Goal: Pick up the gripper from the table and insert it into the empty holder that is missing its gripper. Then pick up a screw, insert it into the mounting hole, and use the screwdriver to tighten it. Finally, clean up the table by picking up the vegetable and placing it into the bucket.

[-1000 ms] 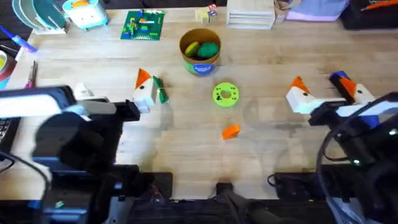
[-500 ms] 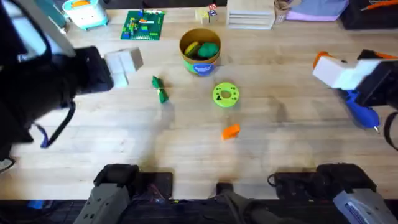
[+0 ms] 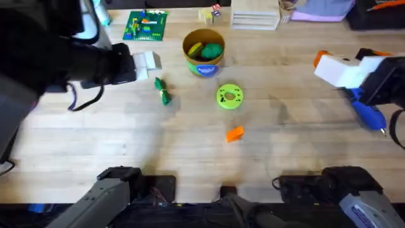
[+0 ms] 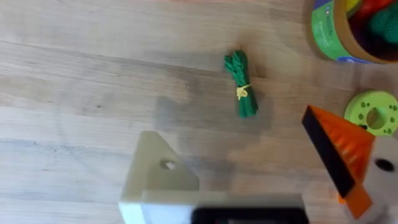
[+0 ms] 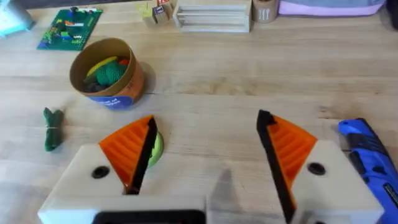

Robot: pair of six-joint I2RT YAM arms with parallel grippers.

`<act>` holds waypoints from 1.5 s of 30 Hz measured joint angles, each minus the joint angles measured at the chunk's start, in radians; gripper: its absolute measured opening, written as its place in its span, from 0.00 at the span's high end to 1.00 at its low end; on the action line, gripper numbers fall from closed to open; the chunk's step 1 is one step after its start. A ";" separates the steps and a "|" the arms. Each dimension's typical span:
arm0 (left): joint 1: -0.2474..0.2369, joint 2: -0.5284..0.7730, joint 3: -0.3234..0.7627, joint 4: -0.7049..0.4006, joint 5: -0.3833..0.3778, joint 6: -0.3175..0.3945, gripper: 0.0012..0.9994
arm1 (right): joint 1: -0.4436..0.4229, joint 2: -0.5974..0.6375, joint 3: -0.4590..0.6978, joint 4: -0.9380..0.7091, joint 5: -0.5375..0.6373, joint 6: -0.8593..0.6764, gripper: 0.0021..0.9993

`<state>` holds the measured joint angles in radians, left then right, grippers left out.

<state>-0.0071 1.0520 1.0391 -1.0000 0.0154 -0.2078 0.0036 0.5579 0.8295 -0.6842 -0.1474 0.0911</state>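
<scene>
The loose orange gripper [image 3: 235, 133] lies on the table in front of the lime-green disc [image 3: 229, 96]. The dark green vegetable [image 3: 163, 91] lies left of the disc, just in front of my left gripper [image 3: 144, 61]. In the left wrist view that gripper [image 4: 233, 130] is open, with one plain white holder [image 4: 158, 171] finger and one orange-tipped finger [image 4: 339, 155] above the vegetable [image 4: 241, 92]. My right gripper [image 3: 332, 68] hangs open at the far right, both fingers [image 5: 127, 149] orange-tipped. The blue screwdriver [image 3: 367, 114] lies beside it. The yellow bucket [image 3: 204, 50] stands at the back centre.
The bucket [image 5: 109, 71] holds toy items. A green brick plate [image 3: 145, 25], small blocks and a white rack [image 3: 254, 16] line the back edge. Bare wood surrounds the orange piece. The left arm looms large and dark at the upper left.
Both grippers have risen and moved toward the back of the table. In the last half second the left gripper slid right toward the vegetable.
</scene>
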 joint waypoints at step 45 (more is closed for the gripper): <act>-0.338 -0.085 -0.062 0.106 0.169 -0.211 0.01 | 0.000 0.000 0.000 -0.012 0.000 0.007 0.01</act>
<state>-0.3453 0.9671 0.9771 -0.8940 0.1839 -0.4191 0.0036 0.5579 0.8295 -0.6960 -0.1474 0.0978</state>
